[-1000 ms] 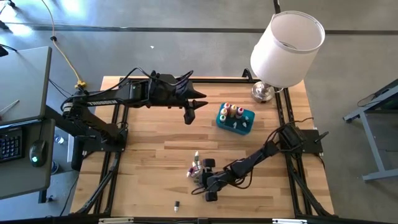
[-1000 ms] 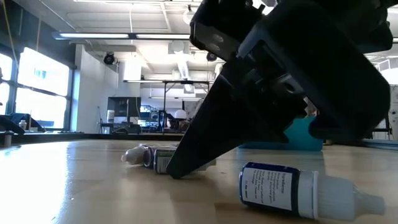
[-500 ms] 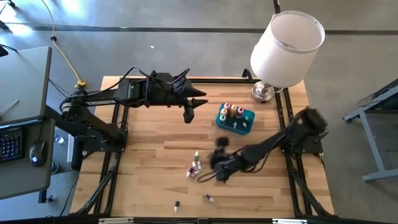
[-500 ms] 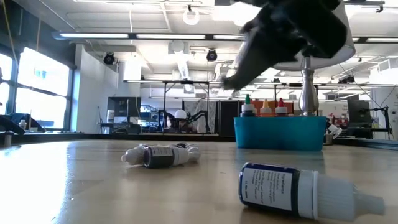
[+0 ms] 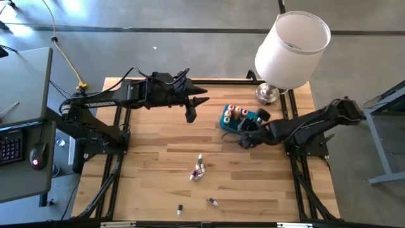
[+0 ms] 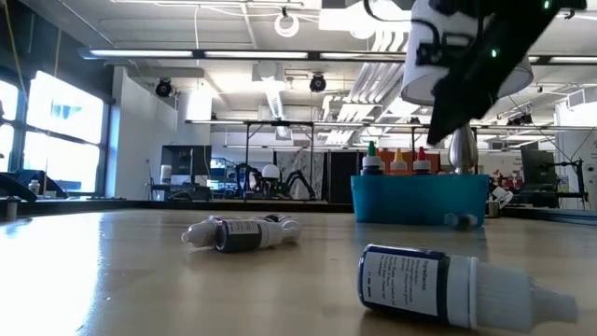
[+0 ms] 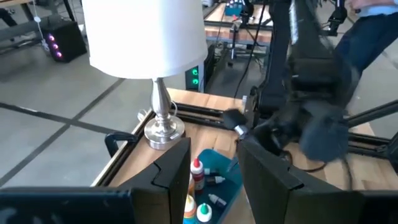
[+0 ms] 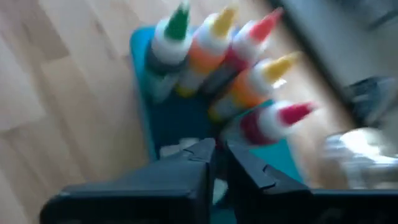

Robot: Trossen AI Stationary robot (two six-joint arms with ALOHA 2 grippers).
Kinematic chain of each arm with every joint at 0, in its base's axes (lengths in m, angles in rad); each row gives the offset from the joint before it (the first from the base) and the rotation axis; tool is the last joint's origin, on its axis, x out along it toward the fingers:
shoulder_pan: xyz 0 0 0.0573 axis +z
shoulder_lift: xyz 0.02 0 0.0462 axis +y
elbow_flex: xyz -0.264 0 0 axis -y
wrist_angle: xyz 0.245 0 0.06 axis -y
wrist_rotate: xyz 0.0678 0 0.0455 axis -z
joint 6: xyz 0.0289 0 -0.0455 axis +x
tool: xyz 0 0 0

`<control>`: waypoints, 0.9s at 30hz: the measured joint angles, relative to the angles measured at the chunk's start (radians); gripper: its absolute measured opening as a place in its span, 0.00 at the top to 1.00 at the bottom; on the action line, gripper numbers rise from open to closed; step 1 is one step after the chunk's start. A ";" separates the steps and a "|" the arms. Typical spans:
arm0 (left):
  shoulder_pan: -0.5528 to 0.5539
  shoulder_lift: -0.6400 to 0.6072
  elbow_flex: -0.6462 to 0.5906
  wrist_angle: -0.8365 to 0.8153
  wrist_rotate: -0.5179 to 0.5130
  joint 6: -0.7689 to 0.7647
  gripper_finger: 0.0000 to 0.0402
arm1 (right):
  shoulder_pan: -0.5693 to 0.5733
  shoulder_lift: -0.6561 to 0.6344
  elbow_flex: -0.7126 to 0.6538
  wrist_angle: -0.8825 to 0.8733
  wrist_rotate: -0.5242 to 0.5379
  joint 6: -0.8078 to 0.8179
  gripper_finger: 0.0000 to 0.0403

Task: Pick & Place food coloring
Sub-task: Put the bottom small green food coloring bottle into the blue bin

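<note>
The teal bin [image 5: 249, 128] stands at the table's far right with several food coloring bottles [image 5: 237, 113] upright in it; the right wrist view shows their green, yellow and red tips [image 8: 249, 81]. More bottles lie on their sides on the wood: a small cluster [image 5: 199, 170] and two singles [image 5: 212, 202] [image 5: 180, 208], one of them seen up close in the low view [image 6: 241, 232] [image 6: 457, 287]. My right gripper [image 5: 244, 137] hovers over the bin's near edge, its fingers [image 8: 205, 163] shut with nothing visible between them. My left gripper [image 5: 191, 115] hangs open above the table, to the left of the bin.
A lamp with a white shade [image 5: 291, 49] stands on its metal base [image 5: 268, 94] at the far right corner, just behind the bin. Black frame rails [image 5: 294, 171] run along the table's edges. A person's blue sleeve [image 7: 373, 25] shows beyond the table.
My right gripper has risen from the loose bottles near the front edge and swung fast toward the far right, ending over the teal bin. A small bottle it covered now shows lying on the wood near the front.
</note>
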 joint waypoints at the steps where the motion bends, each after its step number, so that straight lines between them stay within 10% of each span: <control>1: 0.000 0.000 0.000 -0.002 0.000 0.000 0.68 | -0.013 -0.017 -0.035 0.061 -0.058 -0.032 0.94; 7: 0.000 0.000 0.000 -0.039 0.000 -0.001 0.68 | 0.004 -0.084 -0.151 0.363 -0.353 -0.293 0.91; 27: 0.000 0.000 0.000 -0.082 0.002 -0.002 0.68 | 0.179 -0.108 -0.203 0.170 -0.461 -0.265 0.63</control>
